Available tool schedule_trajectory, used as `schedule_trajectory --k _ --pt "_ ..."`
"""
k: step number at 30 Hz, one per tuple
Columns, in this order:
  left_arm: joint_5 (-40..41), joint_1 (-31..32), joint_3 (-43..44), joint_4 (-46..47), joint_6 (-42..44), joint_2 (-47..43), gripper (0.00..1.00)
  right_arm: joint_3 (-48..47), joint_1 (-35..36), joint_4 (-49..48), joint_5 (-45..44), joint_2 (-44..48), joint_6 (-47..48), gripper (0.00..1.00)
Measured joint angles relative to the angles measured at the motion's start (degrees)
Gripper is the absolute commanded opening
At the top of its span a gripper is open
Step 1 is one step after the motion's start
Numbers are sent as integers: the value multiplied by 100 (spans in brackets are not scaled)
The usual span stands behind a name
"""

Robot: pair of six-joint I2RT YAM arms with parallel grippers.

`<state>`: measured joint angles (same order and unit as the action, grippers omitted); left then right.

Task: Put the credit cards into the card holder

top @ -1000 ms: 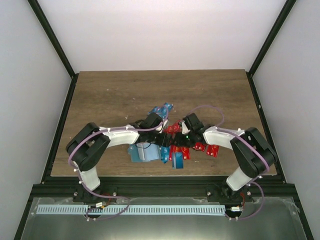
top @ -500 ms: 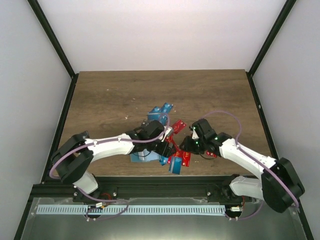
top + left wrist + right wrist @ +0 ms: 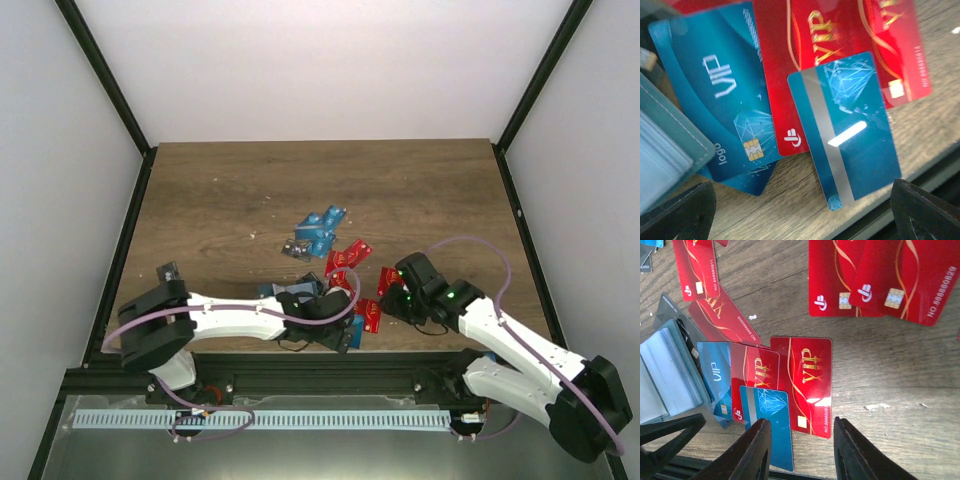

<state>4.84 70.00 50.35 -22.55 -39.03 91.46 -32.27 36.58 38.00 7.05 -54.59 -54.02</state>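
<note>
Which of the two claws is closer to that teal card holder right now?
Left. The left gripper hangs just right of the card holder, one finger close beside its edge. The right gripper sits farther right, with several credit cards lying between it and the holder.

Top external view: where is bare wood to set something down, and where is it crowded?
Free: the far half of the brown wooden table, beyond the bright blue cards, plus its left and right margins. Crowded: near centre, where overlapping red cards, the teal card holder, left gripper and right gripper meet.
</note>
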Motion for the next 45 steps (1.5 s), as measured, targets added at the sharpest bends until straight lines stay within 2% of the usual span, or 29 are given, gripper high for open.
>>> schedule_trajectory --k 6,12,22,33,37,45 --pt "391 348 470 -92 -468 737 100 -2 0 317 -114 201 -96 38" --pt "680 538 1110 -186 -568 1309 99 -26 0 516 -133 380 -94 38" --pt "1399 938 2179 -1003 -769 2142 95 -55 0 833 -184 807 -83 38" --pt "1530 1005 2494 -1049 -911 2389 68 -68 0 1067 -374 1143 79 39" --pt "1558 1032 2437 -946 -892 2389 63 -68 0 1099 -387 1246 127 39" --pt "1617 1108 1904 -459 -885 2094 59 -68 0 1169 -256 1554 197 39"
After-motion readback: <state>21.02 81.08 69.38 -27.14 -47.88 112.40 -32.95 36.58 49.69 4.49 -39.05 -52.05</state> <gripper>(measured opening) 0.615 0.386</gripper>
